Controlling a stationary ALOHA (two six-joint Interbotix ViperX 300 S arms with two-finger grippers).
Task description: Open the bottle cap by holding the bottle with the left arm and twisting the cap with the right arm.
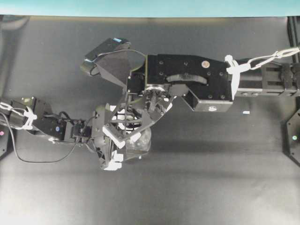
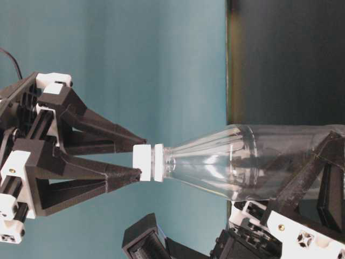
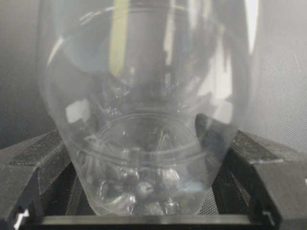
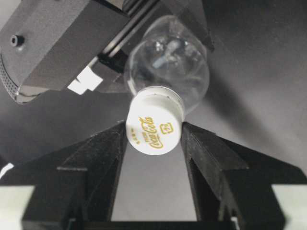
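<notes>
The clear bottle [image 1: 142, 143] stands on the dark table, and my left gripper [image 1: 125, 149] is shut on its lower body. In the left wrist view the bottle [image 3: 144, 96] fills the gap between both fingers [image 3: 43, 163]. My right gripper [image 2: 140, 157] reaches in from the boxy right arm [image 1: 197, 84]. Its two lattice fingertips [image 2: 126, 177] press on opposite sides of the white bottle cap [image 2: 143, 162]. The right wrist view shows the cap [image 4: 153, 125], with gold lettering, pinched between the fingers [image 4: 108, 158]. From overhead the cap is hidden under the right gripper.
A tiny white fleck [image 1: 246, 112] lies on the table right of the arms. The slim left arm [image 1: 42, 123] trails a loose black wire [image 1: 33, 159]. An arm base [image 1: 294, 137] stands at the right edge, and a teal wall [image 1: 150, 7] runs along the back.
</notes>
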